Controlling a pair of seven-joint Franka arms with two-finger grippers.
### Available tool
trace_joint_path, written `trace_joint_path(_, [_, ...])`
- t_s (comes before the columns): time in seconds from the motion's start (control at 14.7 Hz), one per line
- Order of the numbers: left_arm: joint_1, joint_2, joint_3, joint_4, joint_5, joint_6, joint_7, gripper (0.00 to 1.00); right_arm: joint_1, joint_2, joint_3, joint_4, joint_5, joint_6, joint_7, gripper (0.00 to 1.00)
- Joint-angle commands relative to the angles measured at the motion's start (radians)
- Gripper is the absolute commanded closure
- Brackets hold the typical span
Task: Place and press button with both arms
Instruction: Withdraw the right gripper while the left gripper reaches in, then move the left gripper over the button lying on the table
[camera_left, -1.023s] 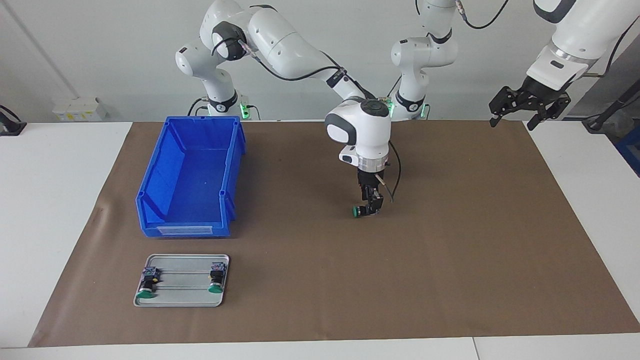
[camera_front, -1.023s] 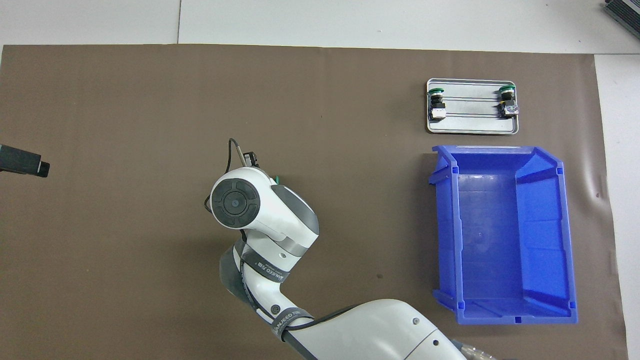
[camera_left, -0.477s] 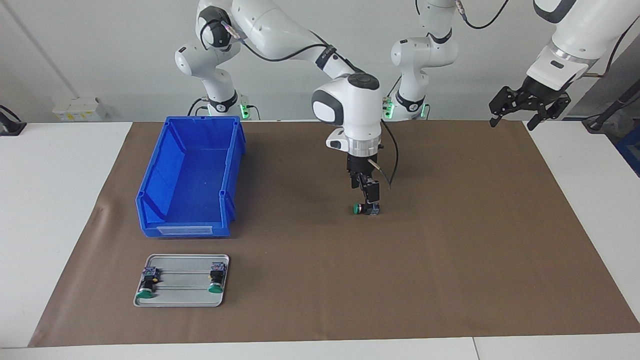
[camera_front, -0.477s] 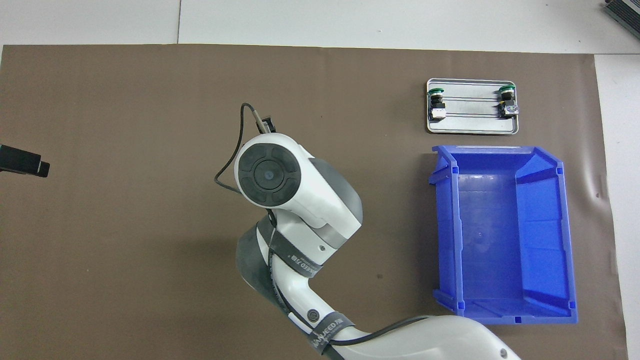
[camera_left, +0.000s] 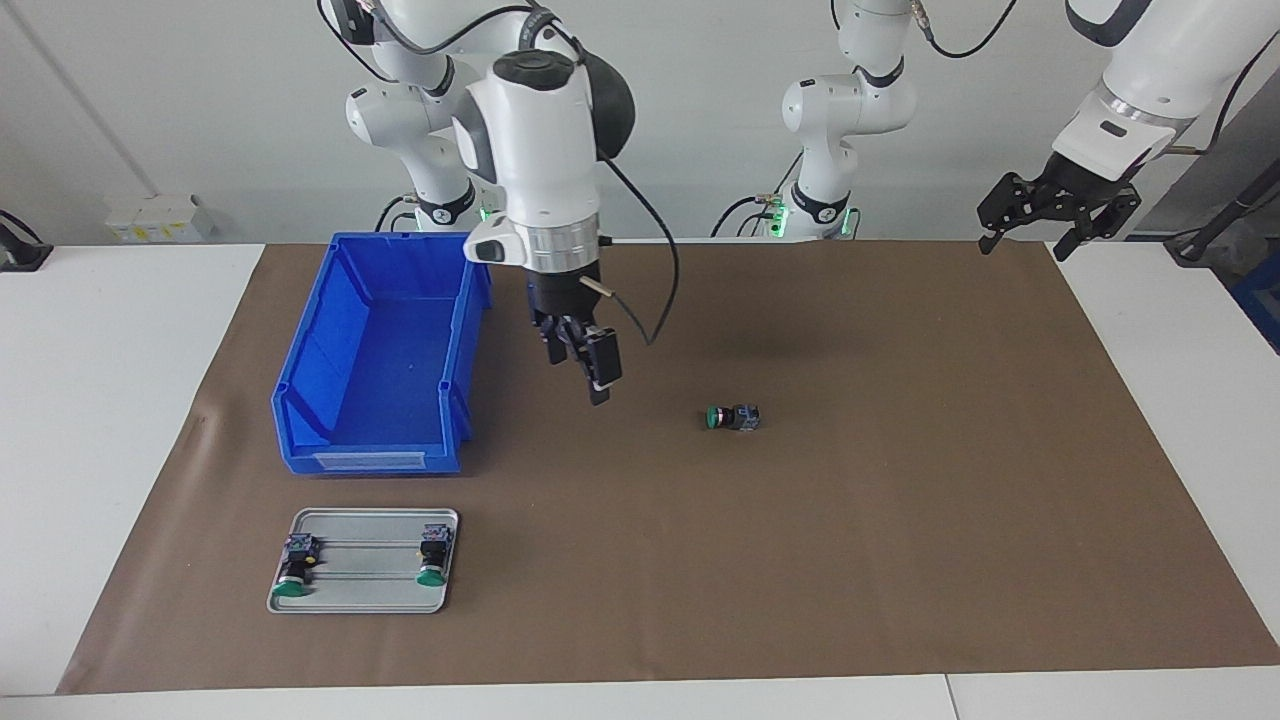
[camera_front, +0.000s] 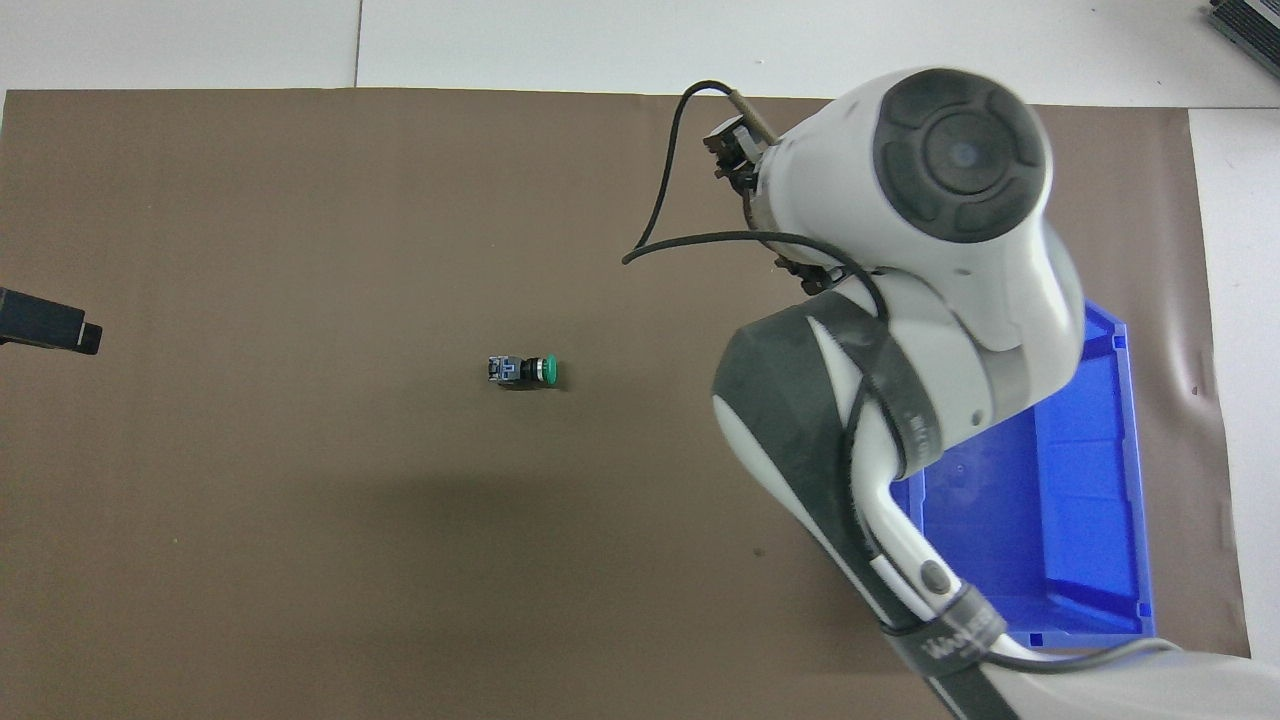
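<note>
The small push-button (camera_left: 732, 417), a round green cap on a black cylindrical body with a bluish-grey terminal block, lies on its side on the brown paper mat (camera_left: 900, 520), held by neither gripper, cap pointing toward the right arm's end of the table. The right gripper (camera_left: 590, 375), fingers released and empty, hangs over the mat at the button's ten o'clock in the facing view, beside the blue plastic bin (camera_left: 380, 350). The left gripper (camera_left: 1050, 215) waits spread open, raised over the mat's corner at the button's two o'clock.

A green-capped button (camera_left: 731, 417) with a black body lies on plain brown paper (camera_left: 900, 500). The bin (camera_left: 380, 360) is bright blue, the tray (camera_left: 365, 594) silver-grey, the arms (camera_left: 540, 130) white with black joints.
</note>
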Motion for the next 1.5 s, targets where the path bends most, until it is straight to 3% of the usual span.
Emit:
trace_joint_path(0.0, [-0.02,-0.026,-0.005,-0.03,0.016,0.006,-0.006,0.0,-0.128,-0.085,0.017,-0.047,0.063,-0.063,-0.273,0.0])
trace_joint_path(0.41, [-0.101,-0.04,-0.009,-0.087,0.016,0.161,0.109,0.04,-0.303,-0.191,0.01,-0.045,0.055,-0.302,-0.85,0.0])
trace_joint_path(0.75, [-0.23,-0.078,-0.014,-0.2,0.005,0.301,0.261,0.04,-0.358,-0.283,0.007,-0.063,0.051,-0.45,-1.102,0.0])
trace_joint_path(0.89, [-0.284,-0.098,-0.014,-0.259,-0.016,0.325,0.415,0.06,-0.36,-0.337,0.005,-0.161,0.049,-0.456,-1.116,0.0])
trace_joint_path(1.16, [-0.339,-0.089,-0.014,-0.323,-0.108,0.377,0.611,0.08,-0.363,-0.374,0.005,-0.234,0.049,-0.442,-1.133,0.0])
trace_joint_path(1.3, [-0.379,-0.083,-0.014,-0.365,-0.11,0.402,0.683,0.21,-0.37,-0.406,0.004,-0.287,0.049,-0.45,-1.142,0.0])
trace_joint_path(1.43, [-0.426,-0.077,-0.014,-0.441,-0.11,0.484,0.702,0.2,-0.37,-0.397,0.002,-0.274,0.031,-0.446,-1.194,0.0])
